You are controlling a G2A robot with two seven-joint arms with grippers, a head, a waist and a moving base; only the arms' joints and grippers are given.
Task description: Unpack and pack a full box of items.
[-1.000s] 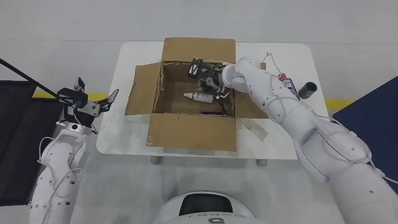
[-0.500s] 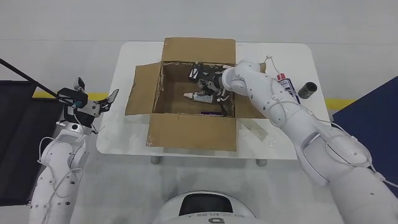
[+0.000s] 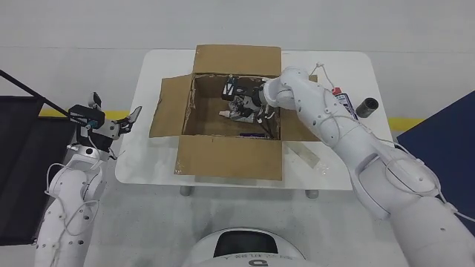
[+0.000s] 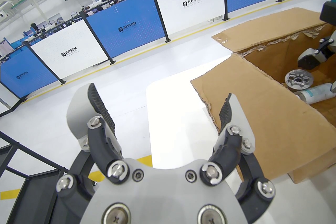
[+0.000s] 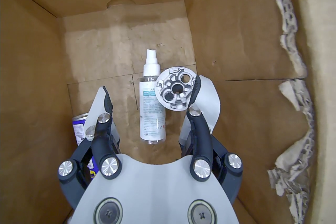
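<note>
Seen from above, a white table (image 3: 148,156) on a pale floor bears an open box (image 3: 230,157), its front flap lying near the table's front edge. The left wrist view finds the left gripper (image 4: 160,93) spread wide and empty by the table's edge, blue and white panels (image 4: 183,4) behind. In the right wrist view the right gripper (image 5: 151,87), wide open inside the box, straddles a bottle (image 5: 152,114) lying flat, a metal disc (image 5: 174,88) at one fingertip, walls close alongside.

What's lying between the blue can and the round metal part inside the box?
A clear spray bottle lies flat on the box floor between them, as the right wrist view shows.
</note>
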